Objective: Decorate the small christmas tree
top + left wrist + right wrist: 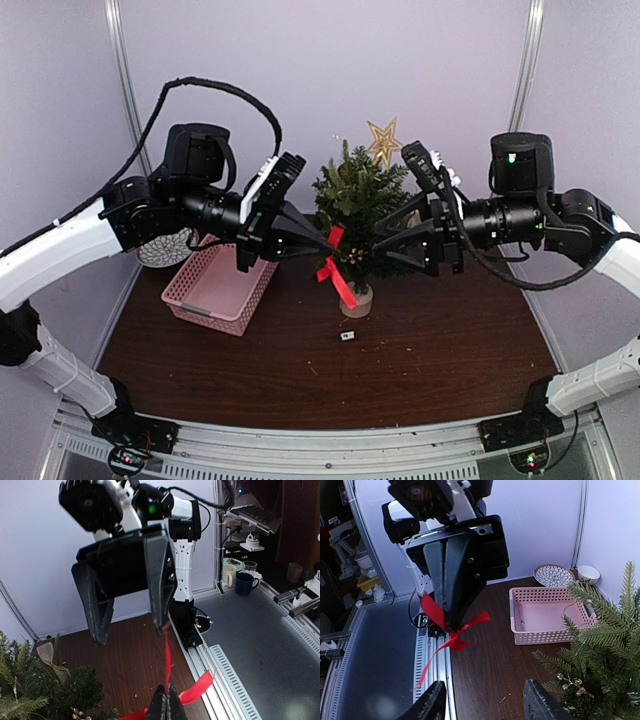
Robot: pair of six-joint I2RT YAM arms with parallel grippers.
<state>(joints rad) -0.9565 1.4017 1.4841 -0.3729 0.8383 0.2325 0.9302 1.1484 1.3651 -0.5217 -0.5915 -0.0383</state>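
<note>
Small christmas tree (352, 200) stands upright on its pale stump at the middle of the brown table (450, 350), toward the far side, with a gold star (383, 141) at its top. Left gripper (328, 238) reaches in from the left at mid-height, on the tree's near side. Its fingers are pressed together, pinching a red ribbon bow (327, 270) whose tails hang in front of the lower branches. Right gripper (378, 238) faces it from the right, just beside it, with fingers spread and nothing clamped between them. In the left wrist view one ribbon tail rises to the tip of one of the right fingers (159, 585); contact cannot be determined. A burlap bow (48, 656) and a small gold ornament (570, 682) sit in the branches. Pink basket (215, 290) lies left of the tree, apart from it. A patterned plate (160, 250) and a small white bowl (589, 573) sit beyond it at far left. A small white item (347, 336) lies on the table, near side of the stump
</note>
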